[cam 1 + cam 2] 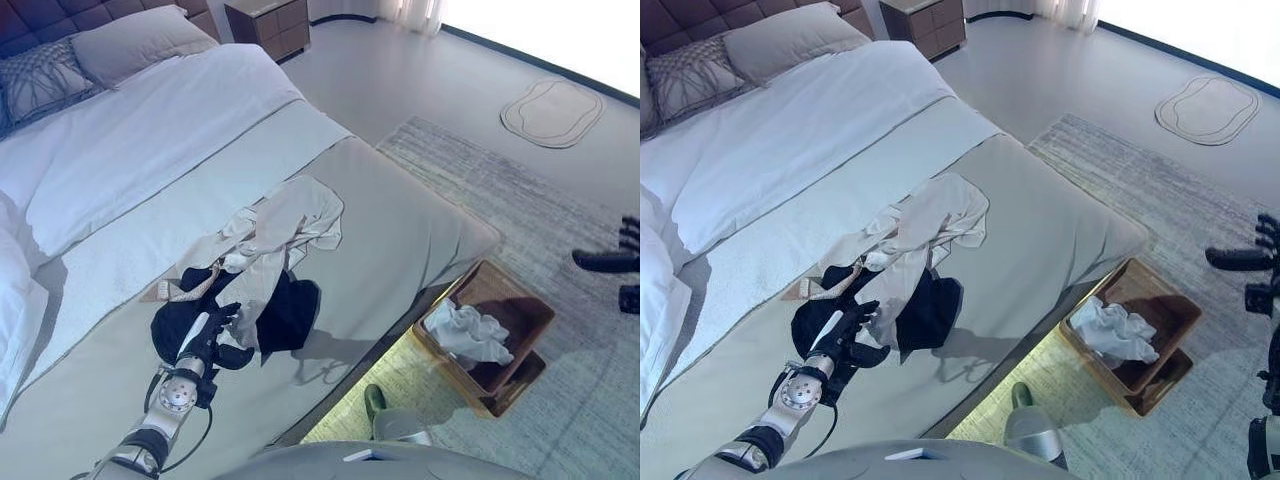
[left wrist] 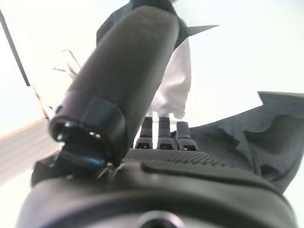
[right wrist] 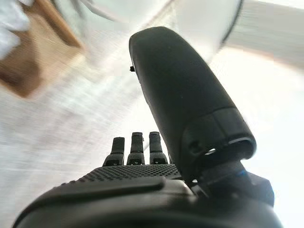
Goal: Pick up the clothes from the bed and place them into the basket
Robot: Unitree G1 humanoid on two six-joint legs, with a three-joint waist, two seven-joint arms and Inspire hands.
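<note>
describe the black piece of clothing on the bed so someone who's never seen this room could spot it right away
Start at the big bed with the grey cover and look near its foot end, at the edge closest to the robot. A small heap of clothes lies there, and the black garment is at its near side, where the left hand reaches it. It is the only dark piece, partly covered by the pale shirt.

A plain grey fabric pillow (image 1: 130,40) is lying at the head of the bed, just beside a grey patterned cushion (image 1: 40,78) that is leaning against the dark tufted headboard (image 1: 40,15). A brown wooden nightstand with drawers (image 1: 268,24) is standing on the smooth grey floor (image 1: 400,70) near the headboard corner. A large pale grey textured rug (image 1: 560,250) is spreading out beside the bed, and a small pale oval mat (image 1: 552,110) is lying close beside it.
</note>
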